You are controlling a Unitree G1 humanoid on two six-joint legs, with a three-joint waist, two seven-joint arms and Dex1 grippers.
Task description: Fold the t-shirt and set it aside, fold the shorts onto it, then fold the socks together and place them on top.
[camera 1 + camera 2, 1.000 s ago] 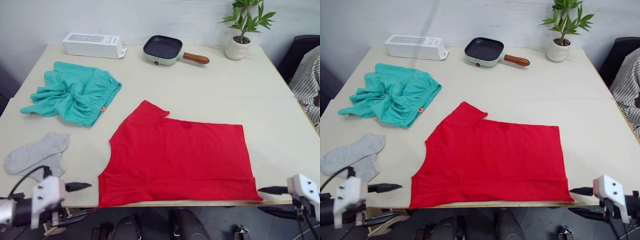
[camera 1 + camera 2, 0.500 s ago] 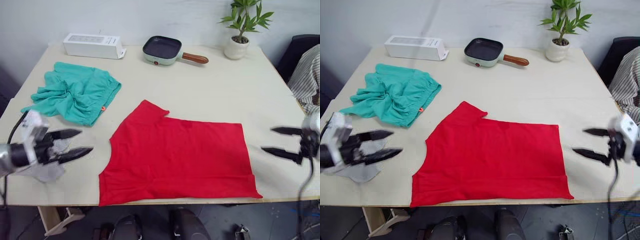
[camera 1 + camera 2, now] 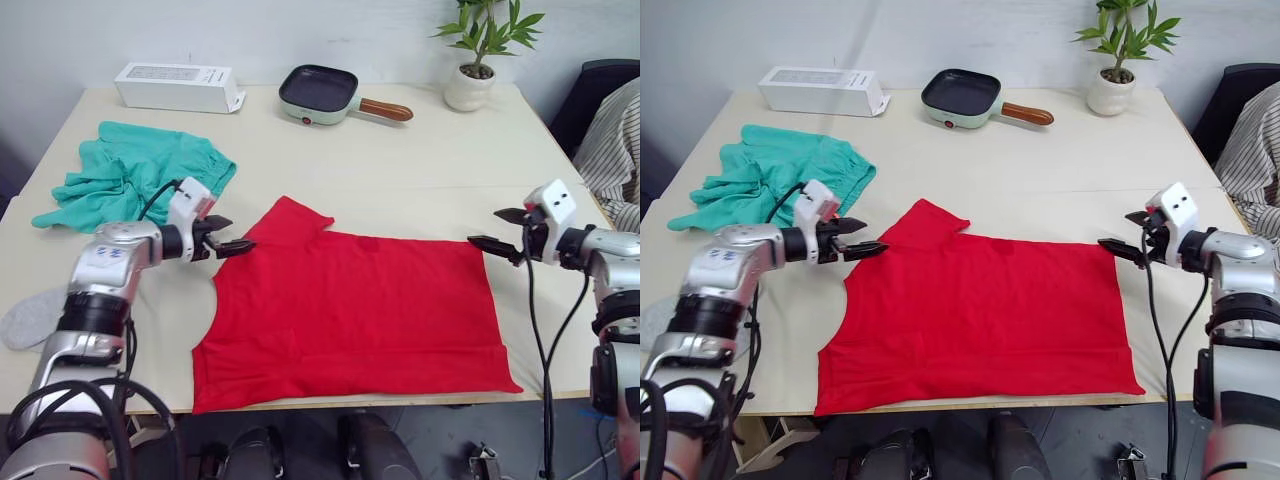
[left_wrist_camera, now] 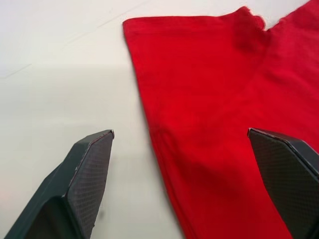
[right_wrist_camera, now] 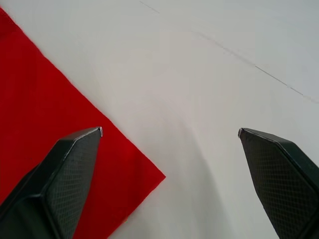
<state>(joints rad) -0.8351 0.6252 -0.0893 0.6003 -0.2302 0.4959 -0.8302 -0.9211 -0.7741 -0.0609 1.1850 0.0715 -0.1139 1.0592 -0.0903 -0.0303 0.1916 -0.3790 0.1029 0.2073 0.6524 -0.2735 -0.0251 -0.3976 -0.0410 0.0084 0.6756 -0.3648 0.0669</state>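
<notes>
Left tool [image 3: 238, 247] and right tool [image 3: 494, 230] hover wide open, empty, at the t-shirt's [image 3: 360, 310] far corners.
Flat on the counter [image 3: 400, 170] (shorts [image 3: 130, 180] aside), it seems staged for a two-handed fold.

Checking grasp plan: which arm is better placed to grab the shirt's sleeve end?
Left. The left gripper is open beside the sleeve end of the t-shirt. The right gripper, also open, sits at the opposite, far right corner.
</notes>
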